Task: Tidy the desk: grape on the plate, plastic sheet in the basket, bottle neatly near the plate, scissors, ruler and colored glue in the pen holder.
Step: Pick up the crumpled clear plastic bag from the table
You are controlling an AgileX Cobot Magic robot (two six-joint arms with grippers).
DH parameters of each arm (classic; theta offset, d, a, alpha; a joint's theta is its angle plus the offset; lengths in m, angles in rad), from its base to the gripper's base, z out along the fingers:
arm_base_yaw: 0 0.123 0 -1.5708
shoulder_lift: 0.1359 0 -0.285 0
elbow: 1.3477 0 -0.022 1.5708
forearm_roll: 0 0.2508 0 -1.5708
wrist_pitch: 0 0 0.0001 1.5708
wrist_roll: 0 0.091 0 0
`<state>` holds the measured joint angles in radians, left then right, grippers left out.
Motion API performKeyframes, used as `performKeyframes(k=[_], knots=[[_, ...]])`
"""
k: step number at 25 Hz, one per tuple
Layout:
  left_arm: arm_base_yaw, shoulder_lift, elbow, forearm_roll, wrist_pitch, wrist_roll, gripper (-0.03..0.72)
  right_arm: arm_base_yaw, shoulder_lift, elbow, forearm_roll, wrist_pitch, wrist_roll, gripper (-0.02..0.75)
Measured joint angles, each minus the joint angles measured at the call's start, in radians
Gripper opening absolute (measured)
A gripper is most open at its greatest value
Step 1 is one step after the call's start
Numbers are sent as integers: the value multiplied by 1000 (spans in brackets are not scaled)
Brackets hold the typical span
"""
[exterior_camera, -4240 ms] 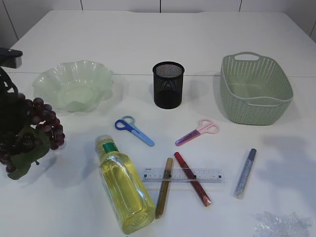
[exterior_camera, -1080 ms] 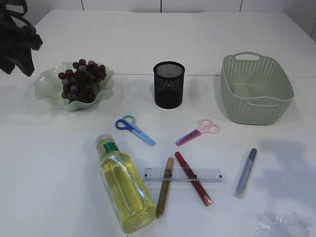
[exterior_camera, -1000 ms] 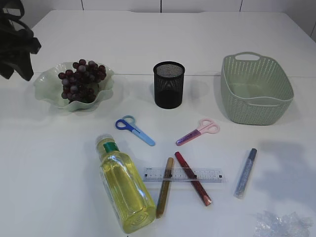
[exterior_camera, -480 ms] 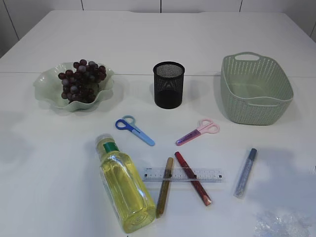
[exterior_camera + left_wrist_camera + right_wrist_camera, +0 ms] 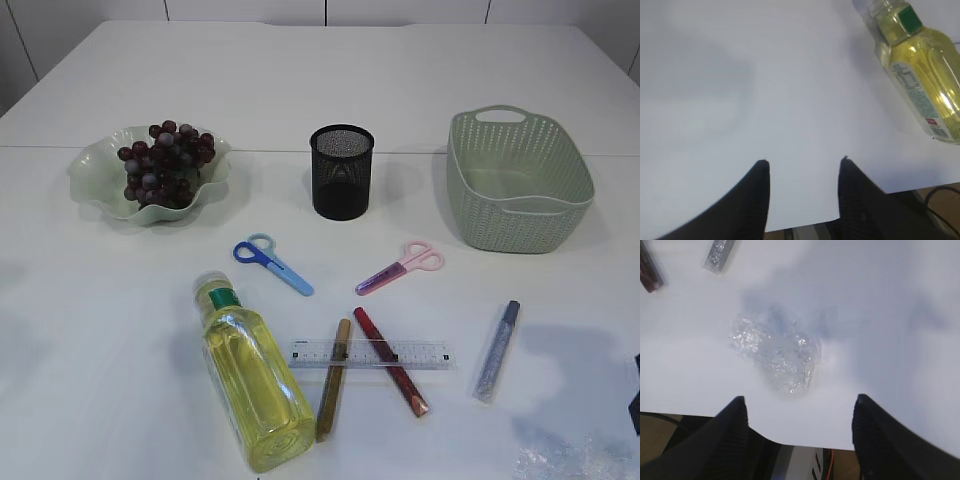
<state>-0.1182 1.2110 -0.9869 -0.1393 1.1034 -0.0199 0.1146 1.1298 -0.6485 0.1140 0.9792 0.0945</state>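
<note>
In the exterior view the grapes (image 5: 163, 160) already sit in the plate (image 5: 95, 170), so that part of the tidy-up looks finished, while everything else lies loose on the bench (image 5: 300, 80): the bottle (image 5: 252, 378) on its side, the ruler (image 5: 370, 354) lying across the gold and red glue sticks (image 5: 390, 362), the silver-blue stick (image 5: 496, 350) apart from them, and the blue scissors (image 5: 272, 264) and pink scissors (image 5: 400, 268) in front of the empty-looking pen holder (image 5: 341, 171). The basket (image 5: 517, 180) stands open at the far side, ready to take the plastic sheet (image 5: 570, 462) that shows faintly at the near edge; only a dark sliver at the right border hints at an arm. In the left wrist view the left gripper (image 5: 802, 162) hangs over bare bench with its jaws apart and nothing between them, the bottle lying ahead of the jaws and off to one side, well apart from them. In the right wrist view the right gripper (image 5: 799, 402) has its jaws spread wide and empty, with the plastic sheet just ahead of them and roughly centred in the gap, which suggests the wad is the next pickup; a glue stick end lies farther ahead.
</note>
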Motion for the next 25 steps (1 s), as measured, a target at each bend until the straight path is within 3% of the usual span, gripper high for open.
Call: performKeyframes(k=[13, 25], knots=[[0, 0, 34, -28, -46, 0, 331, 0, 300, 2, 24, -132, 0, 511], [0, 0, 34, -12, -72, 0, 331, 0, 398, 2, 68, -186, -31, 498]])
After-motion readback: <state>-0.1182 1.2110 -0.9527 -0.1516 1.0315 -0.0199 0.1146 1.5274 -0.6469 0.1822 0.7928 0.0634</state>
